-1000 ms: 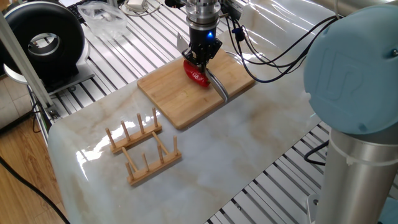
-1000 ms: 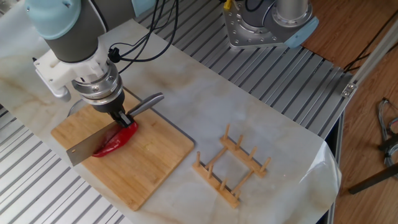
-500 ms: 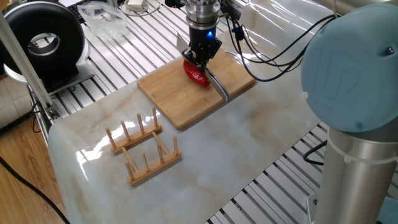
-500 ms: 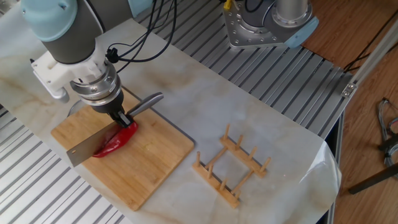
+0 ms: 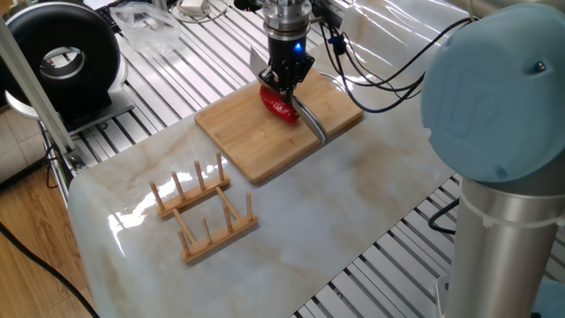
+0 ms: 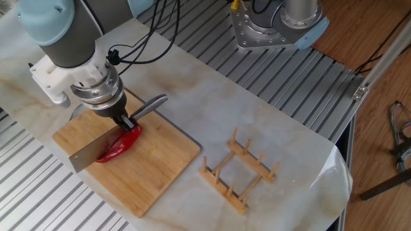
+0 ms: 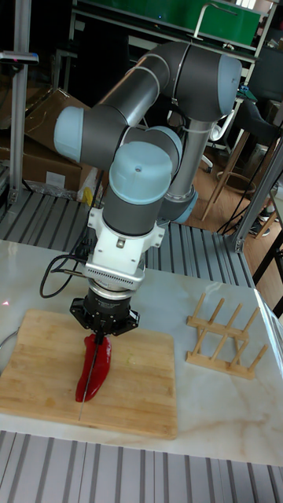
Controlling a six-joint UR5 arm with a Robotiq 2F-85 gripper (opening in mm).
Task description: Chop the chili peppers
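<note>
- Marble-look table top (image 6: 257,122): carries everything in play; slatted metal frame showing around its edges.
- Arm (image 7: 141,181): reaching straight down over the board, wrist vertical, probably so the blade meets the pepper squarely.
- Cutting board (image 6: 148,173): bamboo, lying flat at the left end of the table in the other fixed view, near the far edge in the one fixed view. Serves as the work surface; holds only the pepper and the knife resting on it.
- Wooden peg rack (image 6: 239,172): well apart from the board, to its right in the other fixed view. Slots empty, nothing standing in them; not involved in the present step.
- Knife (image 6: 96,149): blade laid lengthwise along the pepper, edge down on it, handle (image 6: 151,106) sticking out beyond the board's far-right edge. Lengthwise placement suggests a split into two long halves rather than crosswise slices.
- Gripper (image 6: 126,122): closed on the knife at the junction of blade and handle, directly above the pepper's stem end. Grip close to the blade likely gives firm downward pressure.
- Chili pepper (image 6: 121,145): red, glossy, curved, lying on the board under the blade, near the board's far side. Still looks whole in the tall fixed view; depth of cut, if any, not discernible.
</note>
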